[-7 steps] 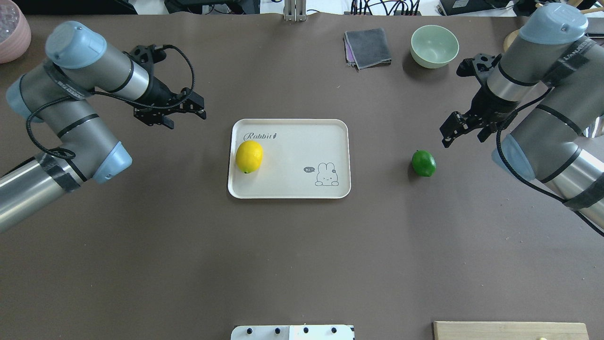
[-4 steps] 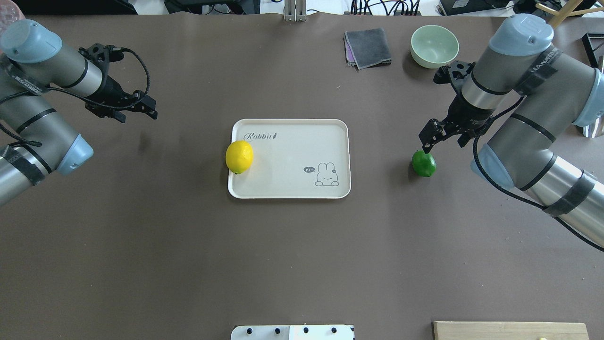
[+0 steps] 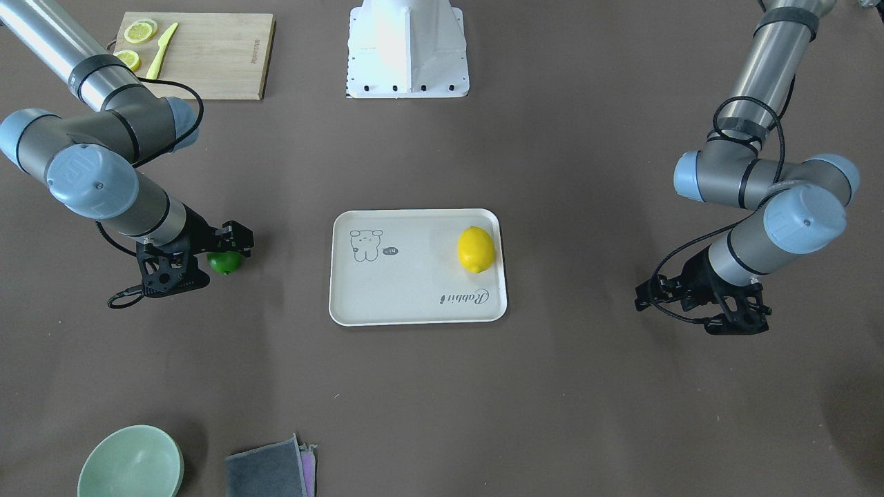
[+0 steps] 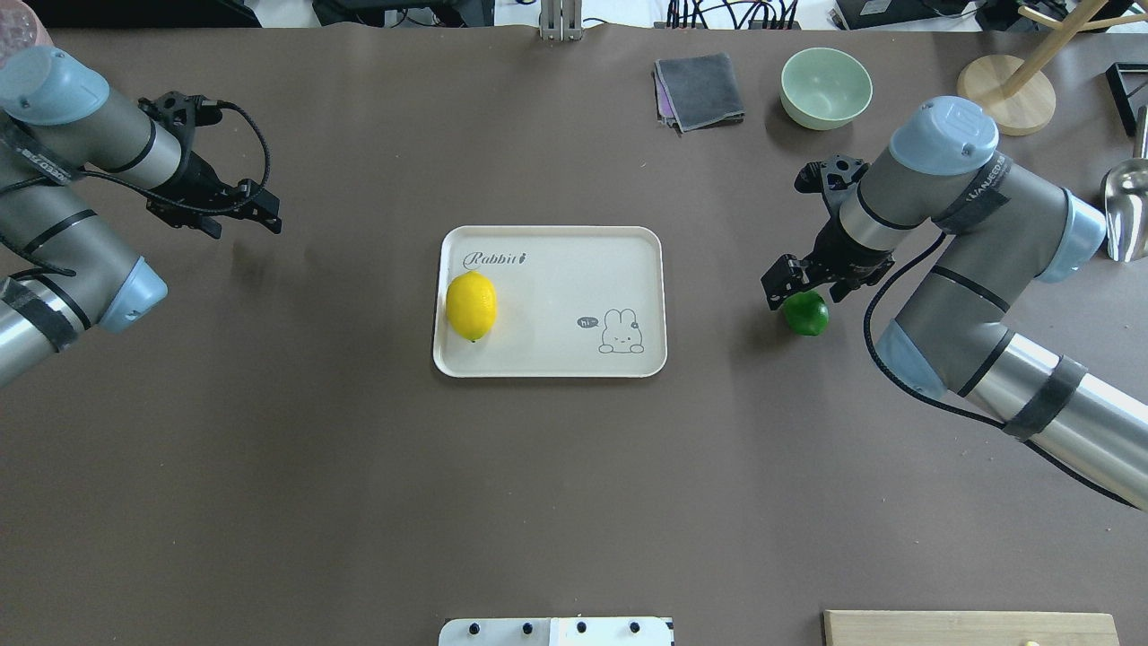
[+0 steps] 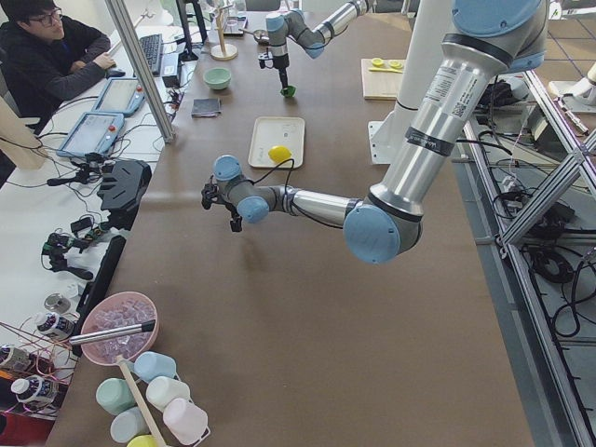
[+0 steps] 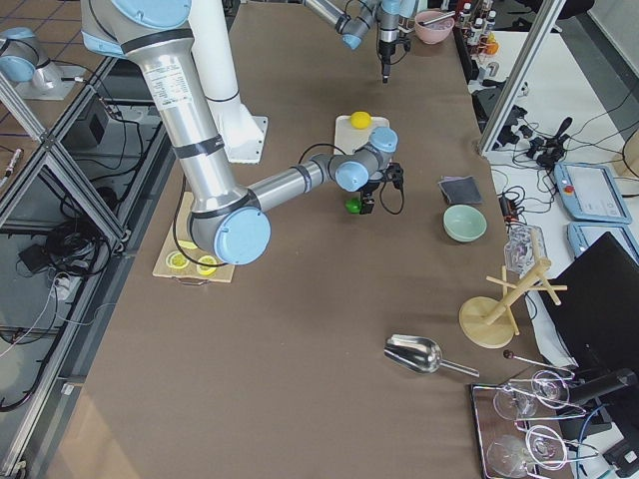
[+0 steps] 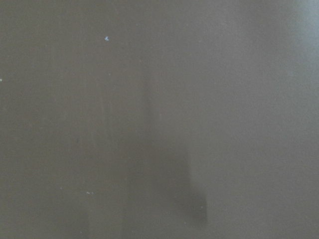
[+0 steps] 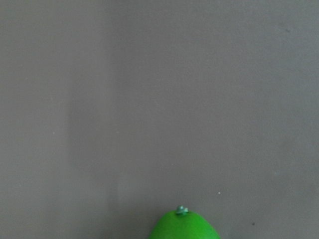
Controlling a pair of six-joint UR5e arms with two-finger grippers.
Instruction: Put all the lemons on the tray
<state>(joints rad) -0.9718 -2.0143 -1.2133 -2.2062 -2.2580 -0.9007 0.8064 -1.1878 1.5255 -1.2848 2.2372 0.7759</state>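
Observation:
The yellow lemon (image 4: pixel 472 305) lies on the left part of the off-white tray (image 4: pixel 574 350), also seen in the front view (image 3: pixel 476 249). The green lemon (image 4: pixel 805 314) lies on the bare table right of the tray. My right gripper (image 4: pixel 804 289) is open and hangs just over the green lemon, a finger on each side; whether they touch it I cannot tell. The right wrist view shows only the lemon's nubbed top (image 8: pixel 183 226). My left gripper (image 4: pixel 244 215) is open and empty, far left of the tray, above bare table.
A pale green bowl (image 4: pixel 826 87) and a folded grey cloth (image 4: pixel 700 90) sit at the far edge. A wooden stand (image 4: pixel 1004 81) and a metal scoop (image 4: pixel 1126 211) are at the far right. A cutting board (image 3: pixel 200 45) holds lemon slices and a knife.
My right gripper moved left and down onto the green lemon. My left arm drew back to the left. The yellow lemon rolled to the tray's left rim and back.

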